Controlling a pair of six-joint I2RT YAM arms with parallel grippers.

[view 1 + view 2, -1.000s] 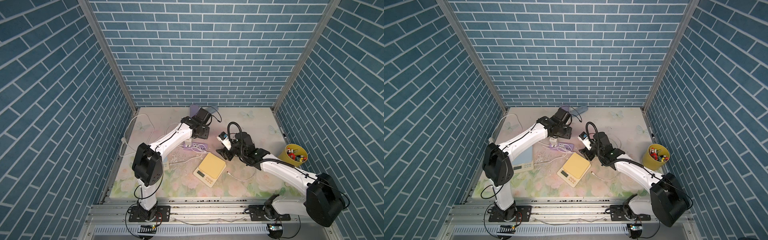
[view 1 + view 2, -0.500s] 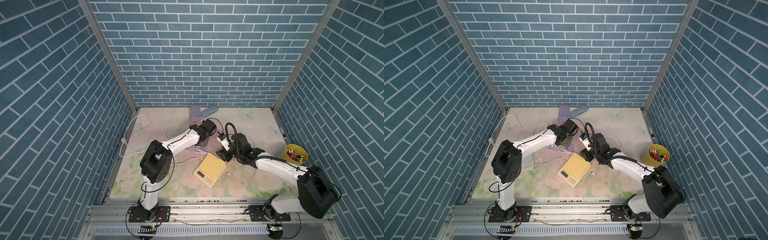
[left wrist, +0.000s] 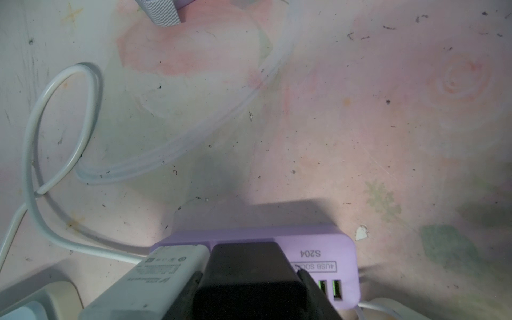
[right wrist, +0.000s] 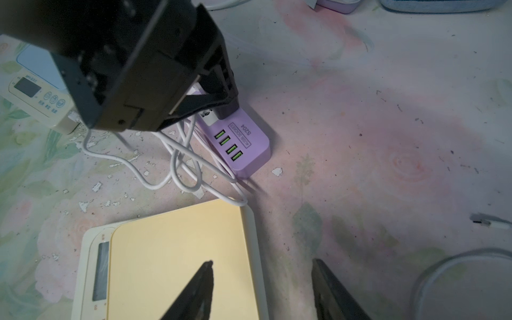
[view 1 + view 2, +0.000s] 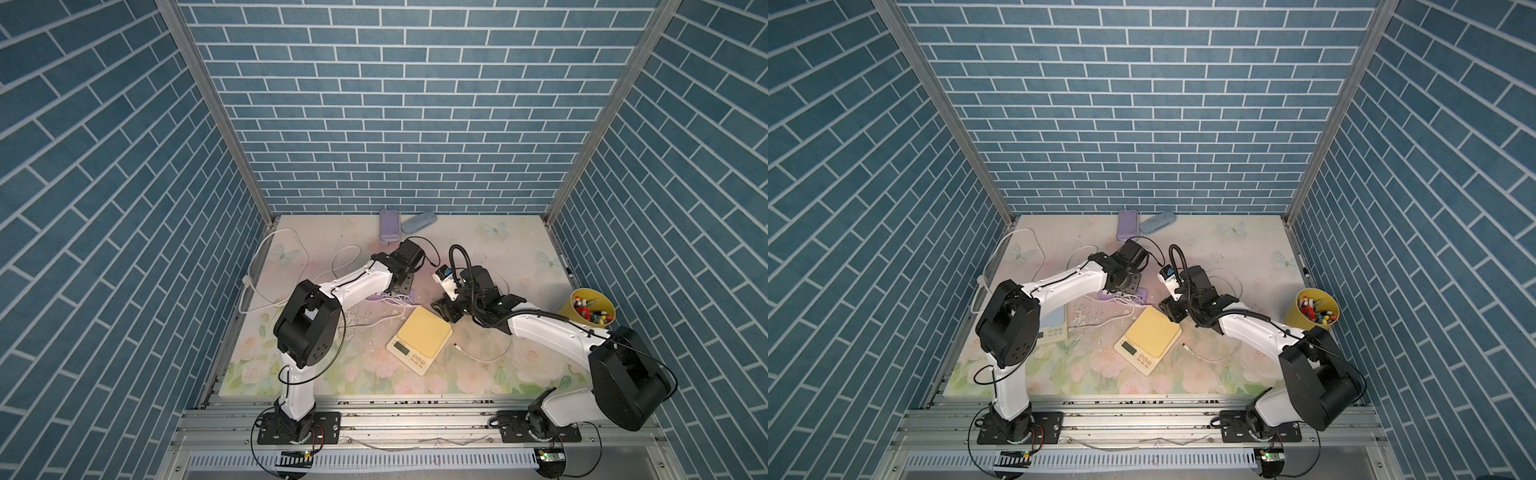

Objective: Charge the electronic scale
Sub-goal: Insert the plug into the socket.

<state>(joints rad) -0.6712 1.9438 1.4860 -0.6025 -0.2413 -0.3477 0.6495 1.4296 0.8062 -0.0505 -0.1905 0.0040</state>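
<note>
The yellow scale (image 5: pixel 419 338) lies unplugged mid-tabletop; the left hand (image 3: pixel 249 277) grips a black plug (image 3: pixel 243 255) on the purple power strip (image 4: pixel 246 149), so the spread, empty right hand (image 4: pixel 262 263) should grab the loose cable end (image 4: pixel 482 220).

Floral tabletop (image 5: pixel 478 249), surface flaking near ctr. On it: yellow scale (image 5: pixel 419 338) mid-front, loose white cable (image 5: pixel 478 355) just to its R; purple USB strip (image 4: pixel 243 149) w/ tangled white cords (image 4: pixel 177 166) behind the scale; blue-top scale (image 5: pixel 1052 328) far L; yellow pen cup (image 5: pixel 586 311) at R edge; purple case (image 5: pixel 389 224) & blue case (image 5: pixel 419 221) side by side at back.
</note>
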